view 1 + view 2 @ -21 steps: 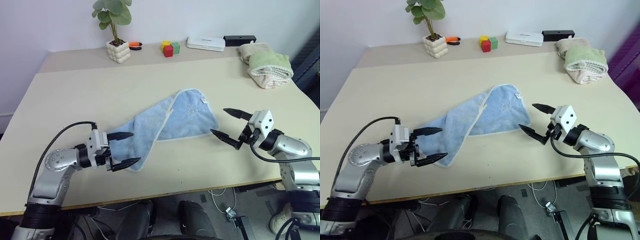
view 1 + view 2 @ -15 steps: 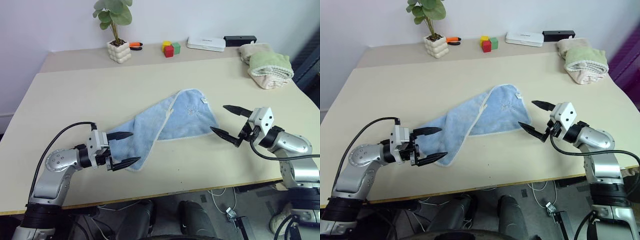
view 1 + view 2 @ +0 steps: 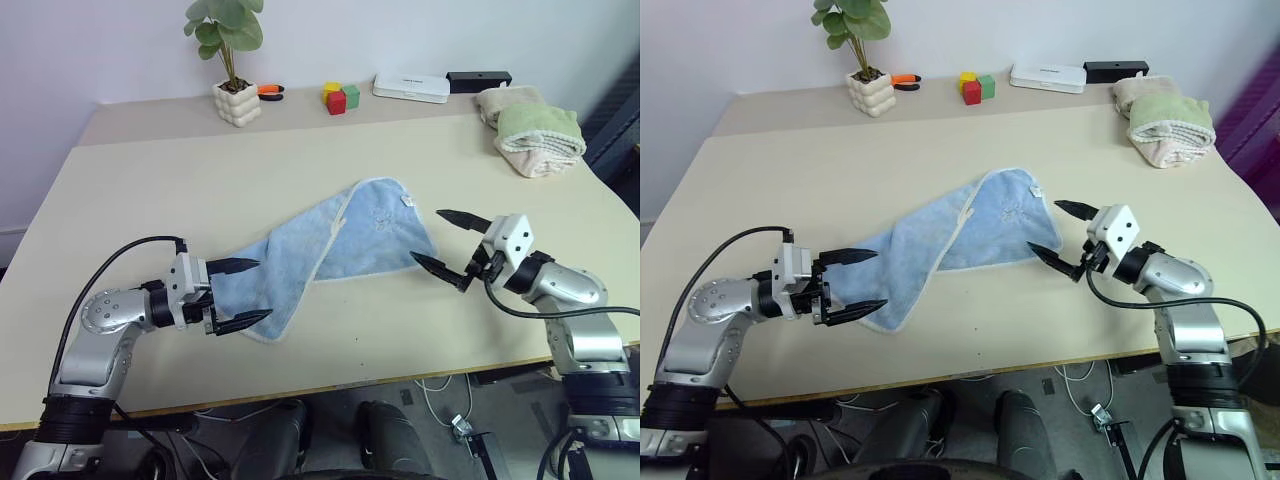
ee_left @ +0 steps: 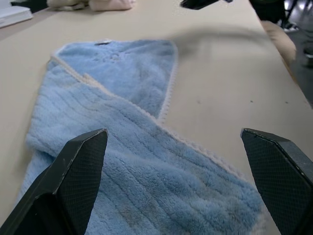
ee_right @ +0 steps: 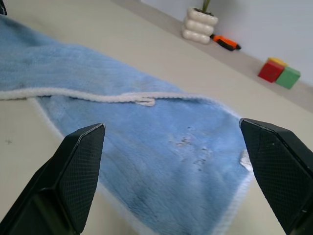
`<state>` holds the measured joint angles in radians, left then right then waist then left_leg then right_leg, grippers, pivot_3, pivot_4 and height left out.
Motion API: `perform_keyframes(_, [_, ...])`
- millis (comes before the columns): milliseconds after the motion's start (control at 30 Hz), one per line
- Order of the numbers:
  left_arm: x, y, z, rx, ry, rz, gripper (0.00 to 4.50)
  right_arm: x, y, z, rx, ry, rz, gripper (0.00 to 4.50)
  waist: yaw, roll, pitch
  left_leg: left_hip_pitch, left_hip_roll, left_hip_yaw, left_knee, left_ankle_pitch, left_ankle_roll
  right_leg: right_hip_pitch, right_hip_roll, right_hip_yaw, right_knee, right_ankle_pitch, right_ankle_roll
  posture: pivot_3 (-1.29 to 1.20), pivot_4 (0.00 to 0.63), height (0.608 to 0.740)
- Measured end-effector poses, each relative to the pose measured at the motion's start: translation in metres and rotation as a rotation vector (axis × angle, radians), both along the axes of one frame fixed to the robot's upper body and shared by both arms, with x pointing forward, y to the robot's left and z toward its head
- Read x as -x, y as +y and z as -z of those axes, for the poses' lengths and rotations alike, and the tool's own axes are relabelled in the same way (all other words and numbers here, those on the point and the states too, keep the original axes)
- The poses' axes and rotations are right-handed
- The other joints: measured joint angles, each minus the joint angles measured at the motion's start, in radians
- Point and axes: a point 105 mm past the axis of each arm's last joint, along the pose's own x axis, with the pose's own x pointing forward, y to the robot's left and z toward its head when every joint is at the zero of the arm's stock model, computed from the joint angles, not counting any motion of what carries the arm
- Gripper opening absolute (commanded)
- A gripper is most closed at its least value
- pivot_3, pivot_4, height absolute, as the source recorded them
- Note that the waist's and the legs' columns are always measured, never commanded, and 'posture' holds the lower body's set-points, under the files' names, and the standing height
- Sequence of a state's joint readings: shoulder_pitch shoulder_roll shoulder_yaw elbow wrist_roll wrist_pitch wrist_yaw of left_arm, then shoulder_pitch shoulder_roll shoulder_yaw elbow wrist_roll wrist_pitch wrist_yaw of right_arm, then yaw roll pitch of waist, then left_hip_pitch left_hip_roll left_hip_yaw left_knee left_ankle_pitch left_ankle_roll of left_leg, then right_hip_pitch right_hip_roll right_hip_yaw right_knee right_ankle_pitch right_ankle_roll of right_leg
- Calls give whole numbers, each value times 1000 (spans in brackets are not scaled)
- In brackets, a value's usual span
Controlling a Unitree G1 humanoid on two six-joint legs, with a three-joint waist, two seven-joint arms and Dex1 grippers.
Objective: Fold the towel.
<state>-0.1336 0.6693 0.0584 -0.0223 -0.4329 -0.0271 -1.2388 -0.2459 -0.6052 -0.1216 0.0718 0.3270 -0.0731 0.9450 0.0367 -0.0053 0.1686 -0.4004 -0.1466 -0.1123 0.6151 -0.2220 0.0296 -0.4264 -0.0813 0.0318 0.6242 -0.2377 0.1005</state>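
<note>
1. Across the middle of the table (image 3: 120, 180), head views: the towel (image 3: 330, 250) lies loosely twisted on a diagonal, one end toward the near-left edge, the other toward the table's right side w/ its white tag (image 3: 407, 201) up. Not yet folded flat.
2. Same views, vs. a moment ago: left gripper (image 3: 240, 294) has drawn back slightly toward the left edge, black fingers spread wide, straddling the towel's near end. Right gripper (image 3: 452, 243) has slid in toward the towel's right end; its lower finger tip now sits above the towel's right corner, not touching. Towel itself hasn't shifted.
3. Left wrist view: fingers (image 4: 73, 166) wide, towel's near end between them, nothing pinched.
4. Right wrist view: fingers (image 5: 78, 166) wide, tag end of the towel ahead, nothing held. Plant pot (image 5: 199, 25) and colored blocks (image 5: 279, 73) stand along the far edge.
5. Meaning: both grippers look lined up on opposite ends, so the grasp prob. comes next; fold not started. Stacked green/beige towels (image 3: 535, 130) at the far-right corner are untouched.
</note>
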Motion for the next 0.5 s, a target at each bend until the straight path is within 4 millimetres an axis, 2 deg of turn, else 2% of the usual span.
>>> perform_keyframes(133, [4, 2, -2, -48, 32, 72, 4460, 1, 7, -10, -11, -45, 9, 4500, 1, 0, 0, 0, 0, 0, 0, 0, 0, -1, 0, 0, 2, 0, 0, 0, 150, 740])
perform_keyframes(267, [1, 2, 1, -178, 8, 157, 4460, 7, 17, -15, -26, -78, 7, 4500, 2, 0, 0, 0, 0, 0, 1, 1, -1, 0, 0, 0, 2, -1, -2, 0, 150, 740])
perform_keyframes(500, [-1, -13, 9, -254, 3, 226, 4460, 3, 33, -15, -65, -96, 17, 4500, -2, 0, 0, 0, 0, 0, 0, 1, -2, -1, 0, 0, 4, 0, -1, 0, 150, 740])
